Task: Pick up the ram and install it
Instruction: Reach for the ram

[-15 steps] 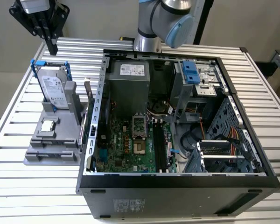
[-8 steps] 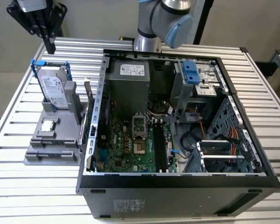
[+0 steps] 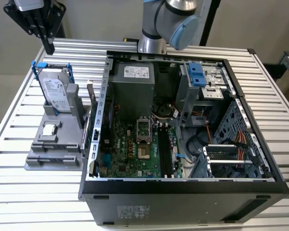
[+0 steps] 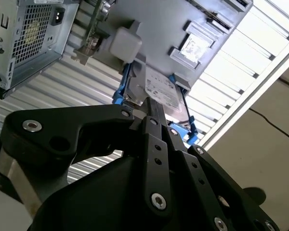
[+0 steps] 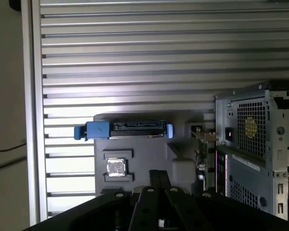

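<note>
The ram (image 3: 91, 98) is a thin dark board lying along the slots at the front of the grey holder (image 3: 62, 154). It does not show in the first wrist view. My gripper (image 3: 48, 47) hangs high over the table's far corner at the exterior view's left, beyond the holder and well away from the ram. Its black fingers (image 5: 154, 179) lie pressed together with nothing between them. The memory slots (image 3: 164, 149) run along the motherboard inside the case.
A silver hard drive (image 3: 55, 91) in a blue bracket stands in the holder, with a small square processor chip (image 3: 49, 129) lying in front of it. The open computer case (image 3: 183, 187) takes up the table's middle and right. The power supply (image 3: 130, 91) sits at its back.
</note>
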Action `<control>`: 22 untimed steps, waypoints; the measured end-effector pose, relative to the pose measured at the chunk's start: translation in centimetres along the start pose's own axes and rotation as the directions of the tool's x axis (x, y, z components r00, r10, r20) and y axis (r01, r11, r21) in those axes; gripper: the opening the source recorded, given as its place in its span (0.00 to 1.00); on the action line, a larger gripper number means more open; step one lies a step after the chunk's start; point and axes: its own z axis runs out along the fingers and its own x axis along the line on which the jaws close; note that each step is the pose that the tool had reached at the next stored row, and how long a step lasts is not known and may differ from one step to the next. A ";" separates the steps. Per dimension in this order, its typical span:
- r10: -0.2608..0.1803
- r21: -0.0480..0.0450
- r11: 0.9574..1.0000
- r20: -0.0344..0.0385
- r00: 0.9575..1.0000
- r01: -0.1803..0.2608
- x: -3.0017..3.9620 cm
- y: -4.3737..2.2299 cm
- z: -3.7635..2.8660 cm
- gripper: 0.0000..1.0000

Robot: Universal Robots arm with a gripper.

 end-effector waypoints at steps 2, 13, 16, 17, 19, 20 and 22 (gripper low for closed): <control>0.000 0.000 1.000 0.000 1.000 0.000 0.17 0.06 0.00 0.00; -0.005 0.000 1.000 0.000 1.000 0.005 1.15 0.36 0.02 0.00; -0.007 0.000 1.000 0.000 1.000 0.007 1.35 0.45 0.03 0.00; -0.007 0.000 1.000 0.000 1.000 0.007 1.42 0.48 0.02 0.00; -0.008 0.000 1.000 0.000 1.000 0.008 1.55 0.53 0.03 0.00; -0.008 0.000 1.000 0.000 1.000 0.008 1.61 0.55 0.03 0.00; -0.009 0.000 1.000 0.000 1.000 0.009 1.69 0.58 0.03 0.00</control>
